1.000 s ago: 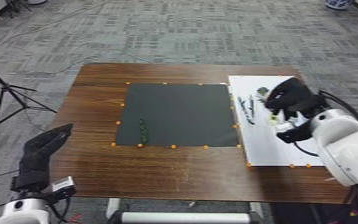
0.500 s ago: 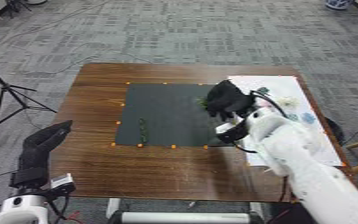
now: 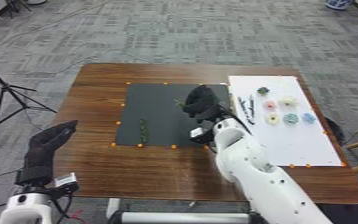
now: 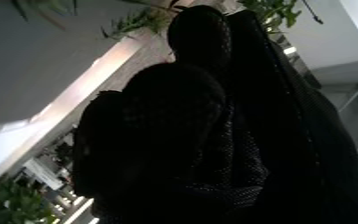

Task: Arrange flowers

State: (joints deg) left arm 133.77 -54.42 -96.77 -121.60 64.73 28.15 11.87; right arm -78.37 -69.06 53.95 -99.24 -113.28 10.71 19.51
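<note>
Flowers (image 3: 288,101) lay on a white sheet (image 3: 295,147) over on the right side of the table (image 3: 149,180), loosely grouped on its upper half. From where I stood I made out a pale cream bloom beside a pink flower (image 3: 270,105), with a yellowish flower (image 3: 272,118) nearer the robot, next to a blue flower (image 3: 291,118) and a lighter blue flower (image 3: 310,118). A small dark green rosette (image 3: 262,90) sat farther off, beyond the pink one. Two slender dark pieces (image 3: 251,106) lay side by side to the left of the blooms.

Next to the white sheet was a dark sheet (image 3: 158,105), with a long green strand (image 3: 143,131) lying on its left part, running away from the robot. The robot had its right hand (image 3: 200,102) over the right part of the dark sheet, the thumb and fingers closed on a green sprig (image 3: 179,103). Seen from the right wrist, leaves (image 4: 269,11) stuck out around the fingertips of that hand (image 4: 202,120).

Its left hand (image 3: 47,145) hung by the left edge of the table, well apart from the flowers, open and empty, with its fingers fairly straight. Orange dots (image 3: 174,146) marked the edges of both sheets.
</note>
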